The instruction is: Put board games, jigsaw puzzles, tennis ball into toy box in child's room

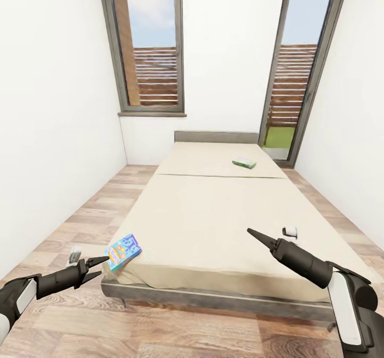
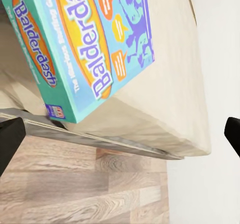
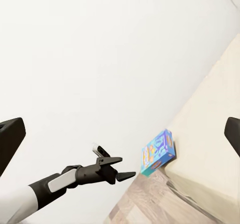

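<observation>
Both arms low, left tool [image 1: 102, 268] beside blue board game [image 1: 123, 251]

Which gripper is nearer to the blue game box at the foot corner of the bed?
Left. The left gripper is open right beside the blue box; the right gripper hangs over the bed's other side.

Home bedroom: bed [image 1: 213, 214], tall windows [image 1: 152, 43], plank floor [image 1: 80, 214].

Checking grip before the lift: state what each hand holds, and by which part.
Nothing is held. The left hand is open just short of the blue game box at the bed's corner; the right hand hangs open above the bed.
</observation>
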You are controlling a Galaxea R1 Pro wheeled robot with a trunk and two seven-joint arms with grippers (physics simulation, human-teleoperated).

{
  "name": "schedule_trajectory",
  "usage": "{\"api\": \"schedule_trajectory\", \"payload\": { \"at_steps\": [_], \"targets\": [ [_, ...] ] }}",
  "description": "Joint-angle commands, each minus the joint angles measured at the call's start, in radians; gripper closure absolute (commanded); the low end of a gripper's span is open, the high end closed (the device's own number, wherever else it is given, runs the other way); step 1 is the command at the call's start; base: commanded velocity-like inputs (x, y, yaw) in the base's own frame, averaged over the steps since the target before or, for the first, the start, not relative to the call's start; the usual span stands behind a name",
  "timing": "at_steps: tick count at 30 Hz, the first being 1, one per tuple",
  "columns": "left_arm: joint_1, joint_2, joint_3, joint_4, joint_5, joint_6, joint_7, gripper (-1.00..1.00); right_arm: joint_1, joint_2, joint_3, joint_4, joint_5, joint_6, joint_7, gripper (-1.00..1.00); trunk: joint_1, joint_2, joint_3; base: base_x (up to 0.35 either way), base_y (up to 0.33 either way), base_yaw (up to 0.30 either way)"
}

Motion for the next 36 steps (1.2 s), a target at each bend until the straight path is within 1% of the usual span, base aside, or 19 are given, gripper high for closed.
{"api": "schedule_trajectory", "payload": {
  "at_steps": [1,13,28,36],
  "targets": [
    [-0.001,0.0,0.002,0.0,0.002,0.007,-0.002,-1.0,-0.001,0.0,-0.001,0.0,-0.001,0.004,0.003,-1.0,0.004,-0.008,-0.004,0.0,0.0,0.0],
    [-0.001,0.001,0.004,0.0,0.002,0.006,-0.001,-1.0,-0.001,0.0,-0.001,0.0,0.0,0.004,0.003,-1.0,0.05,-0.092,-0.042,0.0,0.0,0.0],
    [-0.001,0.0,0.003,0.0,0.002,0.005,-0.002,-1.0,0.0,0.001,-0.001,0.0,0.0,0.004,0.003,-1.0,0.05,-0.092,-0.042,0.002,0.0,0.0],
    [-0.001,0.0,0.002,0.0,0.002,0.004,-0.002,-1.0,0.0,0.0,-0.001,0.0,0.0,0.004,0.003,-1.0,0.05,-0.092,-0.042,0.098,0.0,0.0]
  ]
}}
